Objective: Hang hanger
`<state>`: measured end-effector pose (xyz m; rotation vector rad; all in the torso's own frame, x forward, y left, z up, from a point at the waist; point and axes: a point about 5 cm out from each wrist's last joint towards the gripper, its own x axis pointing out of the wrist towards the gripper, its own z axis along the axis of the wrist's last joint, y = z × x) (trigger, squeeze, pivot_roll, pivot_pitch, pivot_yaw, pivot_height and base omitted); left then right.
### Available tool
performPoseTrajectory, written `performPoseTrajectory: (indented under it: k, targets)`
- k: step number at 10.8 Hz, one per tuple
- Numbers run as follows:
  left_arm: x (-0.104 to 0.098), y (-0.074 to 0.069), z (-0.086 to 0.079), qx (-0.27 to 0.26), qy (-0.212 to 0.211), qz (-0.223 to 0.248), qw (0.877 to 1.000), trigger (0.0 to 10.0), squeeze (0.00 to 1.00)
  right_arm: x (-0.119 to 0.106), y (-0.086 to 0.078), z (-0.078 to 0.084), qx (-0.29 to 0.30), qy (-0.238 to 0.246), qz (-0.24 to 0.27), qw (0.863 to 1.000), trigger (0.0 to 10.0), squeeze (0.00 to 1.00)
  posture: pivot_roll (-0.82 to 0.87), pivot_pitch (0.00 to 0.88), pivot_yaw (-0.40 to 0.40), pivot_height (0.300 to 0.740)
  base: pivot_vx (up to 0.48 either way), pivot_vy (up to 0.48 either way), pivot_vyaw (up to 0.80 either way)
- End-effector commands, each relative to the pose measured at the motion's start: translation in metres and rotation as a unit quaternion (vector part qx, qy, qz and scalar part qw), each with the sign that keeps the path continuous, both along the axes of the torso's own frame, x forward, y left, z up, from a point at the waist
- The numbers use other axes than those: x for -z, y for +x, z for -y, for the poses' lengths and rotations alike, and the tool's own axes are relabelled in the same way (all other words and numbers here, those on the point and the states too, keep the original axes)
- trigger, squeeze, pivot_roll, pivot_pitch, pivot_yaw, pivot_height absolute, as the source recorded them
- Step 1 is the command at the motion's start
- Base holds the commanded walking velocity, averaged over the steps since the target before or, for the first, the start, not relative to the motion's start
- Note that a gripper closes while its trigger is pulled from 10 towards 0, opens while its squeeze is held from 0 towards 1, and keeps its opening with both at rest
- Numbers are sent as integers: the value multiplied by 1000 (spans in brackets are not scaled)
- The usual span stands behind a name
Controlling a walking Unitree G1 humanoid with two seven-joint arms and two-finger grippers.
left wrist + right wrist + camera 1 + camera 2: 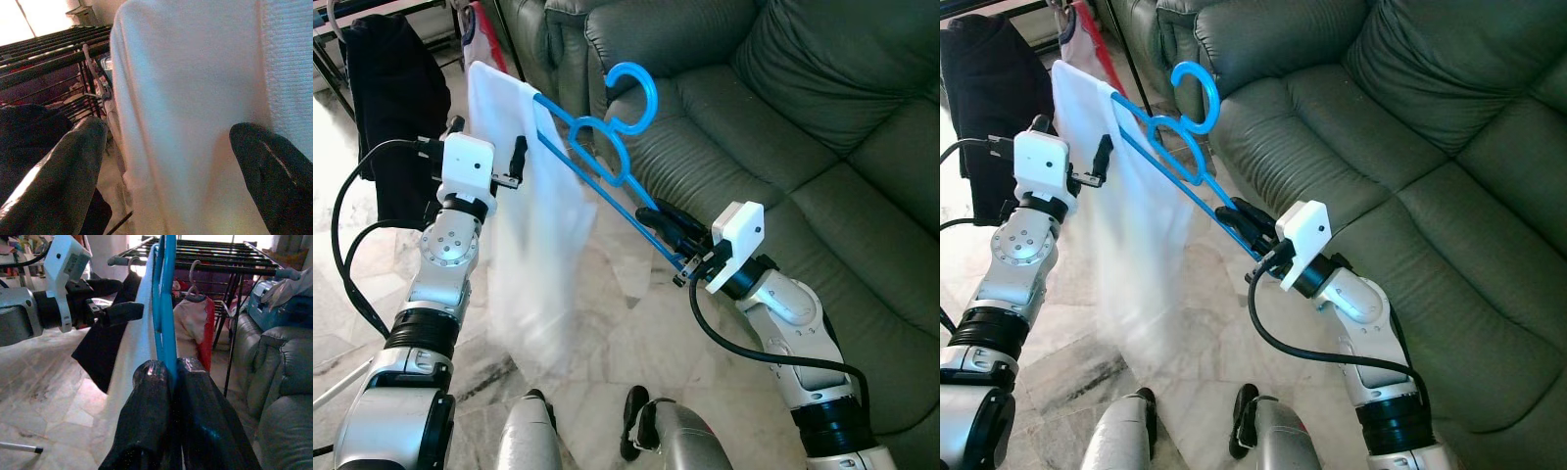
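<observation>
here right gripper point(668, 227) clamps blue hanger point(597, 147); left gripper point(514, 162) gapes beside white cloth point(524, 245).

We see even daylight across the green sofa point(822, 147) in both eye views. The white cloth point(524, 255) blurs at its lower edge. In the wrist views, windows glare white and the near black fingers point(54, 181) lose focus.
</observation>
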<state>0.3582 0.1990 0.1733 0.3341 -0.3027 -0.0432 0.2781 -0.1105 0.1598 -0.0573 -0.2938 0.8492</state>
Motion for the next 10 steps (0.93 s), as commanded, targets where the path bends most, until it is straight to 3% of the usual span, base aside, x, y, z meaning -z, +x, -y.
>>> performPoseTrajectory:
  k: [1, 2, 3, 4, 6, 10]
  targets:
    - [4, -1, -1, -4, -1, -7, 1000, 10000, 1000, -18, -4, -1, -10, 23, 40, 999, 10000, 0, 39, 171, -76, 740, 0, 0, 0]
    - [4, -1, -1, -4, -1, -7, 1000, 10000, 1000, -18, -4, -1, -10, 23, 40, 999, 10000, 0, 39, 171, -76, 740, 0, 0, 0]
    - [4, -5, 10, 60, -8, -26, 998, 10000, 0, -12, -3, 4, -4, 2, 42, 999, 10000, 0, 42, 182, -69, 740, 0, 0, 0]
    - [10, -16, 28, 149, -10, -52, 987, 10000, 0, -5, 0, 8, 9, -22, 46, 999, 10000, 0, 43, 181, -68, 740, 0, 0, 0]
    - [10, -26, 50, 216, -44, -61, 974, 10000, 0, -2, 2, 8, 14, -26, 46, 999, 10000, 0, 44, 177, -73, 740, 0, 0, 0]
    - [7, -28, 59, 238, -57, -73, 967, 10000, 0, -6, 3, 4, -2, -22, 54, 998, 10000, 0, 43, 171, -77, 740, 0, 0, 0]
